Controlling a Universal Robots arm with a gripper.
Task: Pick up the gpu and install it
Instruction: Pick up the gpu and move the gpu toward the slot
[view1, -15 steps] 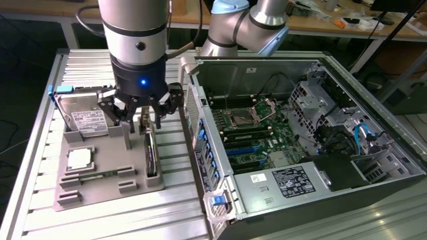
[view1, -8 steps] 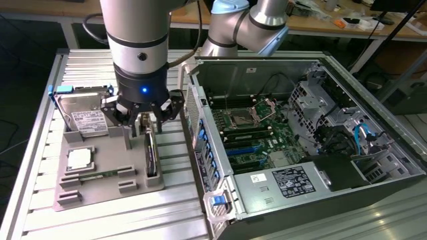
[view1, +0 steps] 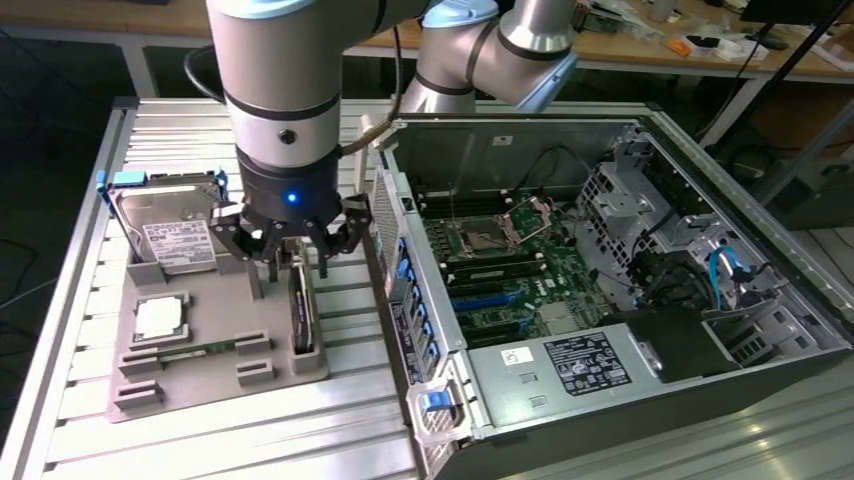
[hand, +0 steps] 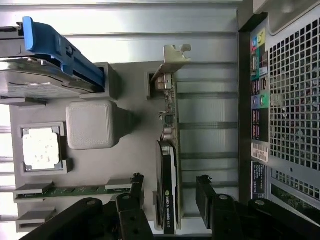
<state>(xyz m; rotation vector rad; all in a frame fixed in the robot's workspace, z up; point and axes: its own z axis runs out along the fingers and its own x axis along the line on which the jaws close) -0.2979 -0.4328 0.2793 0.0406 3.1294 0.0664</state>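
**Wrist view and exterior view: pincer (hand: 170, 179) released astride the graphics card (hand: 168, 150), card seated in its holder**

1. Location of the card. The graphics card (view1: 303, 312) stands on edge in a slot of the grey holder (view1: 200, 375), along the holder's edge nearest the computer case (view1: 747, 370). Its silvery bracket (hand: 172, 57) is at the end toward the hard drive (view1: 167, 225). The holder lies on the slatted table (view1: 240, 440), just beside the case's rear panel.

2. State of the pincer. The pincer (view1: 296, 250) is released, though not at full spread. The fingers (hand: 131, 202) stand one on each side of the card's black cooler. In the wrist view a gap shows on both sides, so nothing is grasped.

3. Reason for the arrangement, as judged. The upright slot presents the card's thin top edge to a straight descent from above. It also leaves both flat faces free for the fingers. The arm (view1: 280, 100) hangs vertically over the slot, which suits that approach.

4. Other items. A square processor chip (view1: 158, 317) lies flat in its own recess, and a green memory stick (hand: 75, 190) stands on edge in its slotted holders. Both are well apart from the fingers.

5. Progress, as judged. The pick-up is not yet made; the card slots inside the case are unoccupied.
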